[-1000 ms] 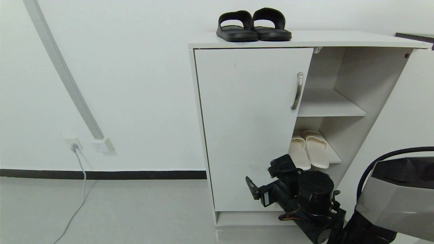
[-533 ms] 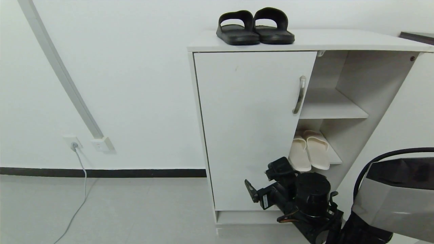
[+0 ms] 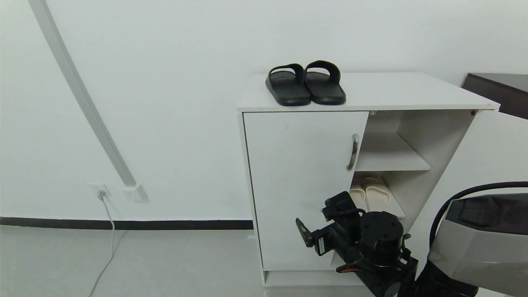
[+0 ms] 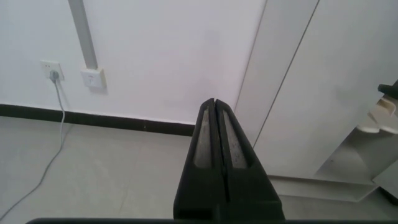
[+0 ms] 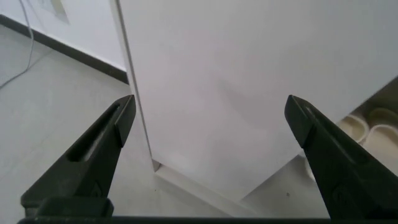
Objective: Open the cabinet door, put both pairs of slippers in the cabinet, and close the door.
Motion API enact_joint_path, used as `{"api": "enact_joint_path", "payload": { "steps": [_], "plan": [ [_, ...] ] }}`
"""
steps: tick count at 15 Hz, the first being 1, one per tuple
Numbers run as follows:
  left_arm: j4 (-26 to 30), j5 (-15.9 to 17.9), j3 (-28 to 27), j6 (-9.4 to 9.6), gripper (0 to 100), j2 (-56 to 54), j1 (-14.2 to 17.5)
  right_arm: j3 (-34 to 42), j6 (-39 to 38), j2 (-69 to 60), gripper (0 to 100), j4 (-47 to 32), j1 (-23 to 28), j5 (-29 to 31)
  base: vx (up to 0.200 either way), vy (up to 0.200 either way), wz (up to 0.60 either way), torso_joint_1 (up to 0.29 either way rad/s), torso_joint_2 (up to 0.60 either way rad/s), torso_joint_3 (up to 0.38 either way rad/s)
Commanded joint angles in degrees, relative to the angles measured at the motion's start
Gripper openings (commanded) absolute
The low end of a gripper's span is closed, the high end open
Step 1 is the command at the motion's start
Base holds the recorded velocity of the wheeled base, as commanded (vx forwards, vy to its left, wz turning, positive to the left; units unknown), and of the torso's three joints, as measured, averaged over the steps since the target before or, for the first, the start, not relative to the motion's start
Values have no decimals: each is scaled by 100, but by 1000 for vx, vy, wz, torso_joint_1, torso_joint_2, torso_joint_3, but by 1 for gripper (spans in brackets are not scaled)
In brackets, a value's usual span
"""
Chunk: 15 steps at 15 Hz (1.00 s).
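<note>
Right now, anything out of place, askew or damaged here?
Nothing spilled, askew or damaged. One thing stands out: the black slippers sit on top of the cabinet, not inside it. The white pair is already inside, and the right door is open.

Two pairs of slippers are being counted: one of black slippers [image 3: 305, 82], one of cream slippers [image 3: 369, 194]; one cabinet [image 3: 412, 88] is being counted, with two doors, a shut door [image 3: 301, 185] and an open door [image 3: 495, 152], one handle [image 3: 353, 152] and two shelves, an upper shelf [image 3: 392, 163] and a lower shelf [image 3: 398, 208]. On the wall one socket [image 3: 100, 190], one switch [image 3: 134, 193] and one cable [image 3: 108, 243] are being counted; two grippers, the left gripper [image 4: 214, 102] and the right gripper [image 5: 210, 102], are being counted.
</note>
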<state>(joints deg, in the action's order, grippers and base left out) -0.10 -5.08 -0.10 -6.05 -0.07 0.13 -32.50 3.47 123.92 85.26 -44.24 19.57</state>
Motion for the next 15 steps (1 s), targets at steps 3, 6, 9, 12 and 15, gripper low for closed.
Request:
{"api": "enact_joint_path", "payload": {
  "steps": [3, 6, 9, 12, 15],
  "plan": [
    [1, -1, 1, -2, 0, 7, 4, -2, 4, 36, 100, -1, 3, 3, 0, 0, 0, 152, -471, -321],
    [1, -1, 1, -2, 0, 7, 4, 7, 4, 36, 100, -1, 3, 3, 0, 0, 0, 163, -484, -313],
    [1, -1, 1, -2, 0, 7, 4, 7, 4, 36, 100, 8, 3, 3, 0, 0, 0, 181, -497, -310],
    [1, -1, 1, -2, 0, 7, 4, 7, 4, 36, 100, -1, -6, 3, 0, 0, 0, 206, -520, -315],
    [1, -10, 1, -2, 0, 7, 4, 7, 13, 36, 100, -1, -15, 3, 0, 0, 0, 224, -538, -312]
  ]
}}
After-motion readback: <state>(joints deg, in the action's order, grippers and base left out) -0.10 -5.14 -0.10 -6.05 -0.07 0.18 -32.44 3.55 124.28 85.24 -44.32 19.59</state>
